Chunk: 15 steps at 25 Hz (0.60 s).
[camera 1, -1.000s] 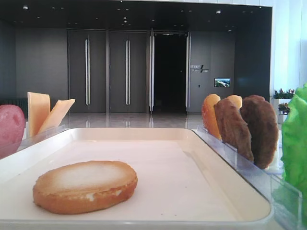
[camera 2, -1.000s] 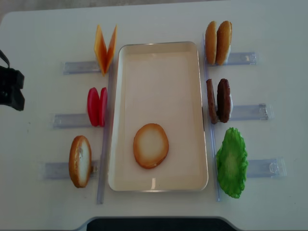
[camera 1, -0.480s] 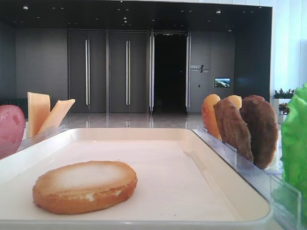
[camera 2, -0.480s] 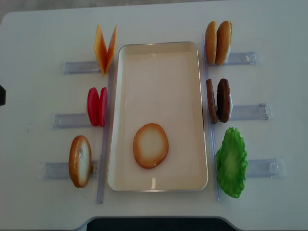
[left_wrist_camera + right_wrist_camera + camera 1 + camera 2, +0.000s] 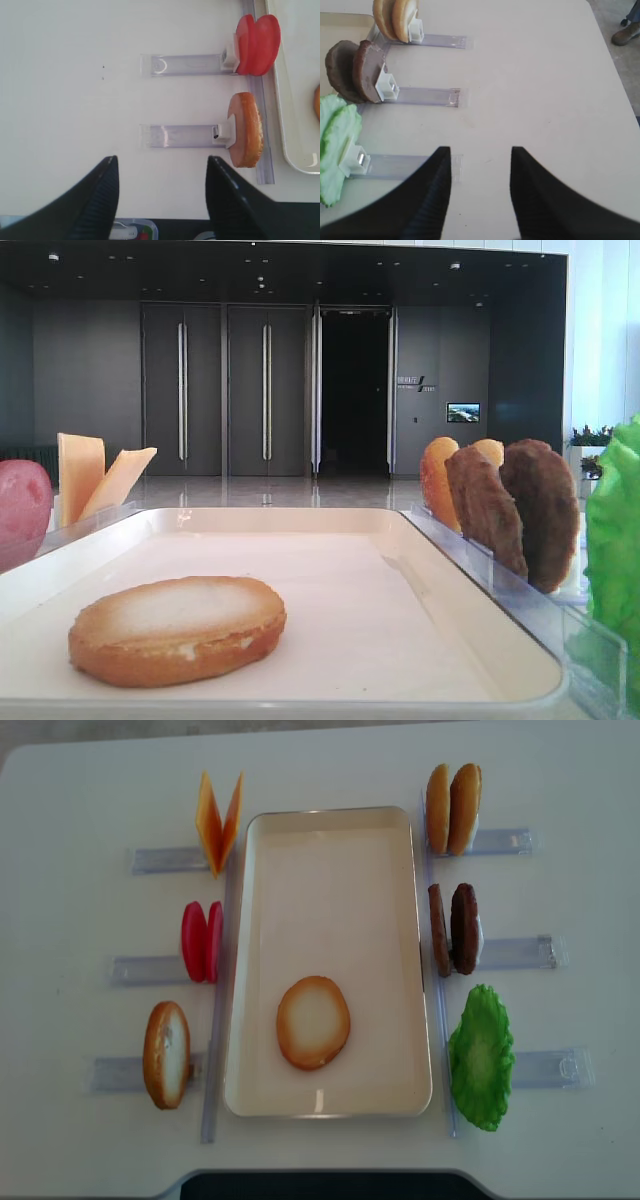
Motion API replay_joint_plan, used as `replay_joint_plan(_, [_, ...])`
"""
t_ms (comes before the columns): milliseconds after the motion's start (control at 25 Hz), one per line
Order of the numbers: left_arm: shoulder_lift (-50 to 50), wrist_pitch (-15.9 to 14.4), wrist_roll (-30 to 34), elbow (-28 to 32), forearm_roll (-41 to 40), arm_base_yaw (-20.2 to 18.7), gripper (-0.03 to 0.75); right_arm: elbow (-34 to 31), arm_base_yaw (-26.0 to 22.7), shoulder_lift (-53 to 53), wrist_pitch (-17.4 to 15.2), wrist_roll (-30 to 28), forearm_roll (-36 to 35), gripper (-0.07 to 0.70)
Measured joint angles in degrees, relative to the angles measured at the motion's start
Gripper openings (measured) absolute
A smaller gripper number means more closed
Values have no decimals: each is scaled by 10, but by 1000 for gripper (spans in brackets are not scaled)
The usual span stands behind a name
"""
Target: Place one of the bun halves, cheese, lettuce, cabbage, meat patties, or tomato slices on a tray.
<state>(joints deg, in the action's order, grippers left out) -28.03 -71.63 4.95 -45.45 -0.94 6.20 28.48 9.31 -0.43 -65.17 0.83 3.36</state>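
A bun half [image 5: 313, 1022] lies flat, pale face up, on the tray [image 5: 330, 840], toward the tray's near end and left of its middle. The tray sits in the middle of the table [image 5: 80, 800]. Along the tray's left side stand the cheese [image 5: 218, 822] slices at the far end, the tomato slices [image 5: 201, 941] in the middle and another bun half [image 5: 166, 1054] at the near end, each upright at the end of a clear holder [image 5: 150, 969]. Along the right side stand two more bun halves [image 5: 453, 808], the meat patties [image 5: 455, 929] and the lettuce [image 5: 482, 1056].

The left end effector [image 5: 162, 197] hangs over bare table near the left edge, its fingers well apart and holding nothing. The right end effector [image 5: 480, 192] hangs over bare table right of the lettuce holder, its fingers also parted and empty, though only their tips show, so the full spread is hard to judge.
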Motion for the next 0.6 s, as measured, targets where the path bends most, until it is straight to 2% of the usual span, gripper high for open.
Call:
replay_joint_plan(200, [90, -5, 4, 34, 2, 0, 419, 0, 0, 0, 0, 0, 0, 303])
replay_joint_plan(600, [202, -6, 4, 100, 5, 0, 418, 0, 0, 0, 0, 0, 0, 303])
